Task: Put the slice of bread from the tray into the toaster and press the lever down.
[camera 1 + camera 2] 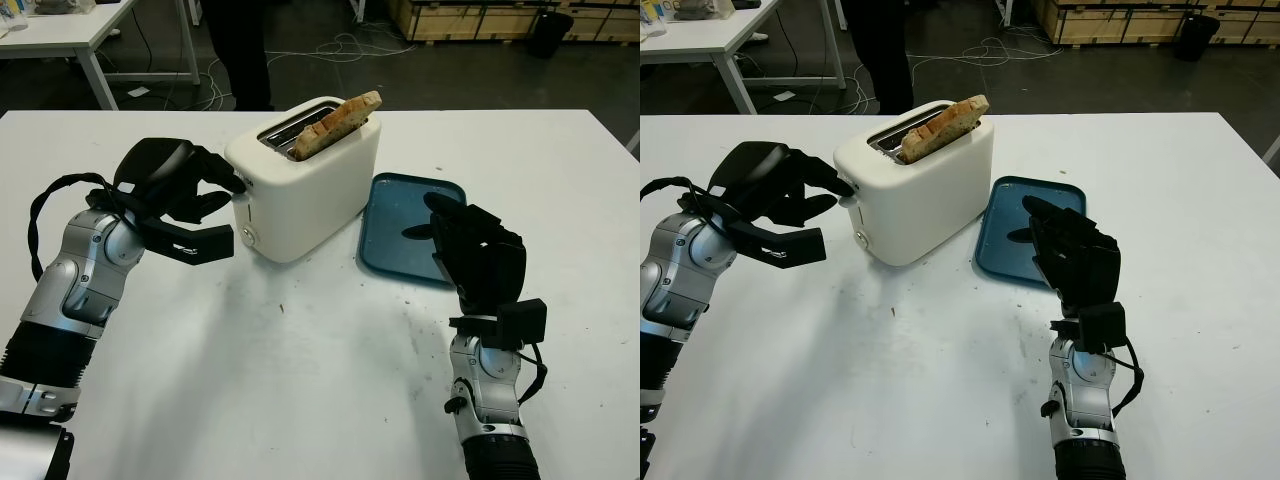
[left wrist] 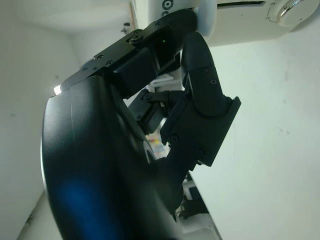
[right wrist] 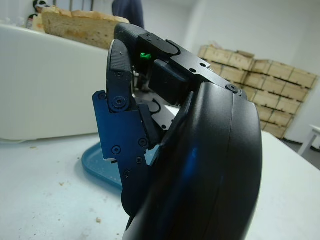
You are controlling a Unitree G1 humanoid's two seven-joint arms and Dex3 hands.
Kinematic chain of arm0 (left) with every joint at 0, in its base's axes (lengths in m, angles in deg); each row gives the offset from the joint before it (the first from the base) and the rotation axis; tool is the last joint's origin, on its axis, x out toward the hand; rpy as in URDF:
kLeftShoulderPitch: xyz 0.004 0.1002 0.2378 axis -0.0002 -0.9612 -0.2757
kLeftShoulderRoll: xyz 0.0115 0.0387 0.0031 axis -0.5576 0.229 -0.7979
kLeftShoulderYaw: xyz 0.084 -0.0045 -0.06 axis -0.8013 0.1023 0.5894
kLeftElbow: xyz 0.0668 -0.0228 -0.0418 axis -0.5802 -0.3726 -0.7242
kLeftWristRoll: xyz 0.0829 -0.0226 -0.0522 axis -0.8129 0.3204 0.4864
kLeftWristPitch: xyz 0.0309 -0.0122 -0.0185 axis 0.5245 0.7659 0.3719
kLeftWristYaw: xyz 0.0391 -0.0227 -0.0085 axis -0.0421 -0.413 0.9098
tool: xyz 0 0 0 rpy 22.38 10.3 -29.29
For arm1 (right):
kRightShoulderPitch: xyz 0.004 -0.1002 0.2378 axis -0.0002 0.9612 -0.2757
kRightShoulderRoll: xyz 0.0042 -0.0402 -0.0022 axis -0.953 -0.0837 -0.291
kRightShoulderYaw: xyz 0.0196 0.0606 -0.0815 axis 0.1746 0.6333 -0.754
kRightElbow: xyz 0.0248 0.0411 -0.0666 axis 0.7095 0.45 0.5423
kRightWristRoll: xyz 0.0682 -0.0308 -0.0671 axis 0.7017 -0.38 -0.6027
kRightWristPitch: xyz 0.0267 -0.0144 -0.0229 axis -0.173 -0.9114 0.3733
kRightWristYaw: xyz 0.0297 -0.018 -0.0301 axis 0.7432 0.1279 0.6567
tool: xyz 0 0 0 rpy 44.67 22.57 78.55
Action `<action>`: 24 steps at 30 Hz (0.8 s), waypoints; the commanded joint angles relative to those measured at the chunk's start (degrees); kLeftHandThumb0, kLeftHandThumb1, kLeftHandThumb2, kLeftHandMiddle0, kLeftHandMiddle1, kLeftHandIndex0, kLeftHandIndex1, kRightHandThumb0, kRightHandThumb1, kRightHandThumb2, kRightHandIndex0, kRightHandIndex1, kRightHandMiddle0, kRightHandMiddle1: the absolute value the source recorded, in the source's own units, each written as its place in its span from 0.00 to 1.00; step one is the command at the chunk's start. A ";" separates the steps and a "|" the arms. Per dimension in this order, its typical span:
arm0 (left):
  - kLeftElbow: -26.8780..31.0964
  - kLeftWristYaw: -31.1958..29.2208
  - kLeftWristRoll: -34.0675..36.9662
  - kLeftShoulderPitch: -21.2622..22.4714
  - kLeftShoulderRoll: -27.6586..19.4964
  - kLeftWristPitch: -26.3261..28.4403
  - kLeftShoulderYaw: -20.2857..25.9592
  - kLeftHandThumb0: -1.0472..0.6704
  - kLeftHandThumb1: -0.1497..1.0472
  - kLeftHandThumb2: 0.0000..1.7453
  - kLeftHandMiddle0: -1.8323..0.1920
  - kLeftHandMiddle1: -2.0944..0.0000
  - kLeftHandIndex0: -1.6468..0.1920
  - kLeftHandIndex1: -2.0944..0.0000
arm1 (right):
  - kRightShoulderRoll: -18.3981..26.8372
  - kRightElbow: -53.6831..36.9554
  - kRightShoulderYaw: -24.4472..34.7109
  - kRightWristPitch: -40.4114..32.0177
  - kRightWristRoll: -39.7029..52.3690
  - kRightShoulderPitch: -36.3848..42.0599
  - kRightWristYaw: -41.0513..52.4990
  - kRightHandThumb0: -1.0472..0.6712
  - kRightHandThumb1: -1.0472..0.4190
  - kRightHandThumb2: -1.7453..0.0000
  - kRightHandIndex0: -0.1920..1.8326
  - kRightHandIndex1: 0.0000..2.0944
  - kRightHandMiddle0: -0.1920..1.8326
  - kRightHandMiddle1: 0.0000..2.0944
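Left hand (image 1: 195, 215), holding nothing, fingertip at the lever (image 1: 243, 189) on the toaster (image 1: 305, 180) at its 9 o'clock, risks slipping off and leaving the bread slice (image 1: 335, 125) unlatched; right hand (image 1: 475, 255) idles open over the tray (image 1: 395, 215).

We see a white surface (image 1: 300, 370) carrying a white toaster (image 1: 300, 195) and, just beside it, a blue tray (image 1: 395, 225).

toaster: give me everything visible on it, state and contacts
The toaster is a white, glossy, rounded two-slot body standing upright mid-table, just left of the blue tray. The slice of bread sits in one slot, sticking well out and leaning. A white lever and a round knob are on the end facing the left hand, whose fingertip is at the lever.
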 commanded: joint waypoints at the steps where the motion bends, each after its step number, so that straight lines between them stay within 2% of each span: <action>1: 0.04 -1.25 -0.85 0.30 -1.12 0.28 -0.94 0.43 0.64 0.47 0.50 0.35 0.21 0.94 | -0.29 0.24 0.22 0.51 0.34 -0.66 0.13 0.38 0.09 0.84 0.57 0.44 0.69 0.02; 12: 0.09 -1.92 -0.48 0.84 -0.83 0.61 -1.03 0.43 0.64 0.48 0.48 0.37 0.23 0.95 | -0.32 -0.69 0.21 -0.28 -0.15 -0.57 -0.40 0.38 0.09 0.84 0.57 0.44 0.70 0.02; 17: 0.51 -2.05 -0.72 0.86 -1.09 0.49 -1.23 0.43 0.64 0.48 0.48 0.41 0.22 0.94 | -0.34 -1.21 0.22 -0.53 0.39 -0.24 -0.12 0.38 0.09 0.84 0.57 0.44 0.70 0.02; 19: 1.10 -2.78 -0.68 0.64 -0.90 1.13 -1.47 0.43 0.64 0.48 0.47 0.42 0.24 0.95 | -0.35 -1.70 0.25 -0.55 0.67 0.17 0.03 0.38 0.09 0.85 0.57 0.44 0.70 0.02; 20: 1.17 -3.29 -0.45 0.28 -0.23 1.69 -1.89 0.43 0.65 0.47 0.48 0.43 0.27 0.96 | -0.31 -1.95 0.27 -0.44 0.69 0.45 0.07 0.38 0.09 0.85 0.57 0.44 0.70 0.02; 21: 1.33 -3.69 -0.19 -0.19 0.41 2.17 -2.31 0.43 0.66 0.46 0.48 0.49 0.29 0.97 | -0.26 -2.34 0.29 -0.37 0.68 0.81 0.11 0.38 0.09 0.85 0.57 0.44 0.70 0.02; 23: -1.52 -3.29 0.25 -2.37 4.88 4.03 -5.10 0.43 0.69 0.43 0.48 0.56 0.30 0.98 | -0.17 -2.93 0.44 -0.35 0.48 1.50 -0.06 0.38 0.09 0.85 0.58 0.44 0.70 0.02; 24: -3.63 -2.31 0.03 -3.46 7.50 5.12 -6.73 0.44 0.72 0.35 0.52 0.36 0.25 0.86 | -0.15 -3.13 0.56 -0.46 0.60 1.78 -0.05 0.37 0.09 0.85 0.57 0.44 0.70 0.02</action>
